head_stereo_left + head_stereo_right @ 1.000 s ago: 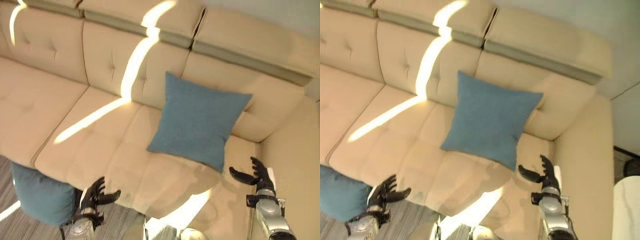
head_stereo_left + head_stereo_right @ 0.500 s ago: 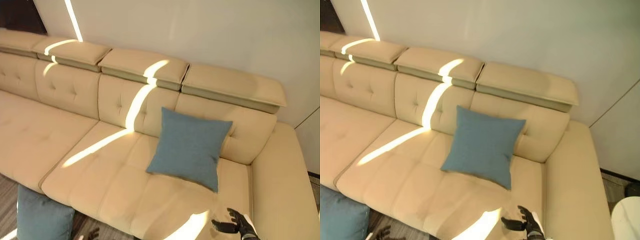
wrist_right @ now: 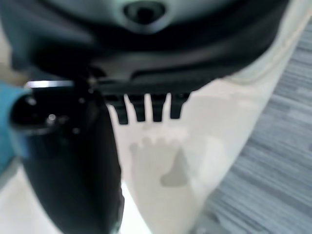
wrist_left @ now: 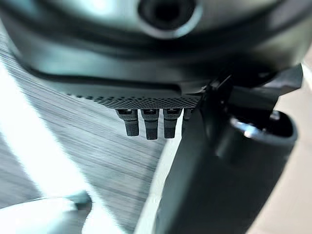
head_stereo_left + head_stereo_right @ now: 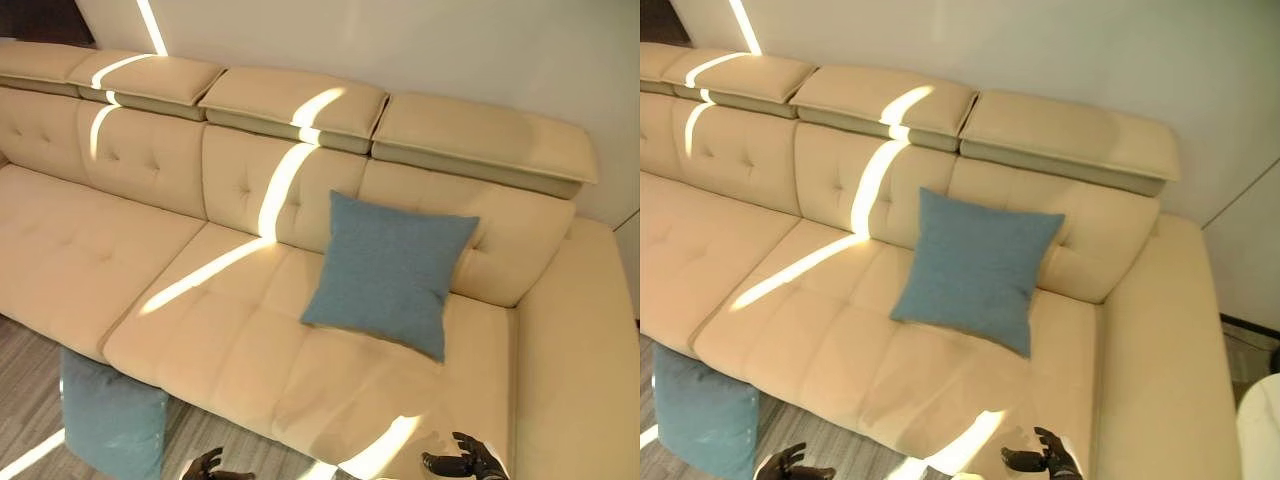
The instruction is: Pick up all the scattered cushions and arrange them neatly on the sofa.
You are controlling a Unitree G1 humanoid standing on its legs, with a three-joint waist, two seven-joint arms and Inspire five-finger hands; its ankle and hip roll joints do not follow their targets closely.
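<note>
i looked down on a long beige sofa (image 5: 250, 330) that ran from nine o'clock across to three o'clock, its tufted back and headrests along the twelve o'clock side. one blue cushion (image 5: 390, 272) stood tilted on the seat a little toward four o'clock of the middle, its upper edge leaning against the backrest and its lower corner resting on the seat. a second blue cushion (image 5: 113, 418) sat on the grey striped floor (image 5: 30, 400) at about eight o'clock, just beside the front edge of the sofa's seat and partly tucked under it. bright stripes of sunlight crossed the backrest and seat on a slant and reached the floor. my left hand (image 5: 212, 467) showed at six o'clock, low over the floor in front of the sofa, well apart from the floor cushion; its fingers (image 4: 148, 124) were released, relaxed and holding nothing, with the striped floor past them. my right hand (image 5: 462, 462) hung at about five o'clock over the front of the seat near the sofa's corner, its fingers (image 3: 146, 108) also released and empty, only the pale sofa surface lying beyond them.
</note>
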